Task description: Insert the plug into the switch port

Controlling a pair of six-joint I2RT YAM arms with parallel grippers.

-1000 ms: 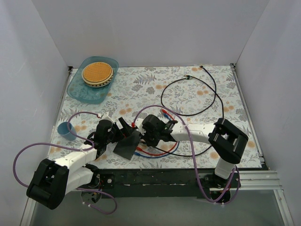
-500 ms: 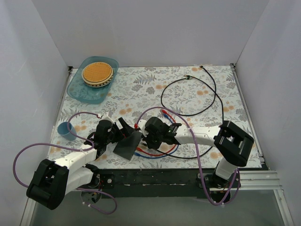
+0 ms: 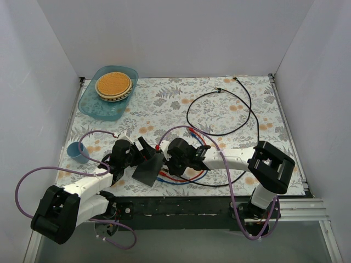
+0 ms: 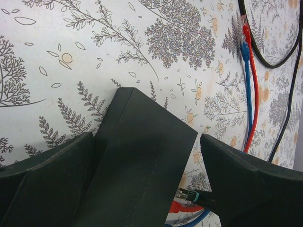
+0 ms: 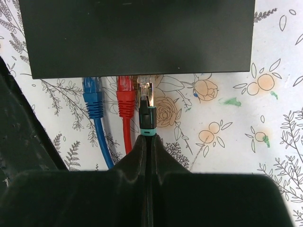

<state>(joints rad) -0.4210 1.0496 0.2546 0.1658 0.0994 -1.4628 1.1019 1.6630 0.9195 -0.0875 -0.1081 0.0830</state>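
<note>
The switch is a flat black box lying on the flowered table. My left gripper straddles it, open. In the left wrist view the left finger lies against the switch, and a strip of table shows before the right finger. My right gripper is shut on the black cable just behind the plug. The clear plug tip sits at the switch's port side, right of a red plug and a blue plug. From the left wrist the plug shows beside the switch's edge.
Red and blue cables loop under my right gripper. A black cable curls over the far right of the table. A blue tray with a wicker plate stands at the back left. A blue cup sits at the left edge.
My right arm has shifted a little and brought the plug closer to the switch's port side. The left gripper and the switch have stayed put.
</note>
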